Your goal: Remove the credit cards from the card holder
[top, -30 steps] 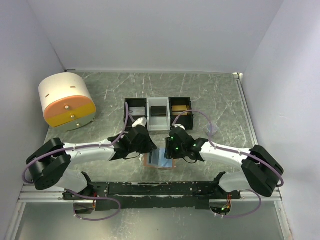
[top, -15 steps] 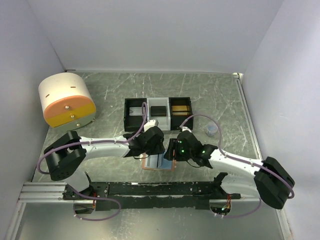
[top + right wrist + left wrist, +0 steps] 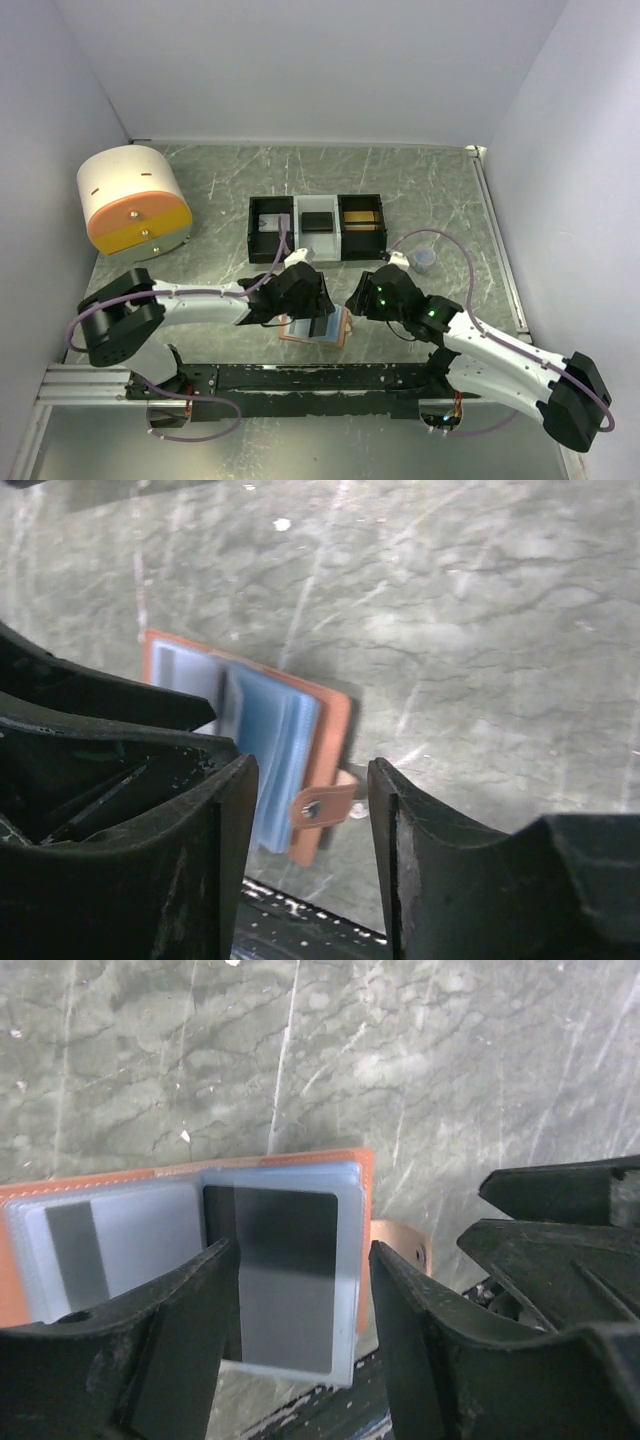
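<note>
The salmon-orange card holder (image 3: 318, 329) lies open on the table near the front rail, its light blue sleeves fanned out (image 3: 110, 1230). One translucent sleeve holding a dark credit card (image 3: 290, 1260) sticks out past the holder's edge. My left gripper (image 3: 300, 1250) hangs open over that sleeve, one finger on each side of it. My right gripper (image 3: 312, 770) is open and empty just right of the holder (image 3: 330, 720), and the holder's snap tab (image 3: 322, 804) shows between its fingers. In the top view the left gripper (image 3: 305, 300) and right gripper (image 3: 365, 297) flank the holder.
A black-and-white three-compartment tray (image 3: 299, 240) stands behind the holder, with a black card (image 3: 318, 221) and a gold one (image 3: 360, 213) in it. A round white-and-orange drawer box (image 3: 135, 200) sits back left. A small cup (image 3: 425, 258) is right of the tray. The black rail (image 3: 300, 378) runs along the front.
My left gripper shifted a little over the holder and went from shut to open. My right gripper drew off the holder to its right side.
</note>
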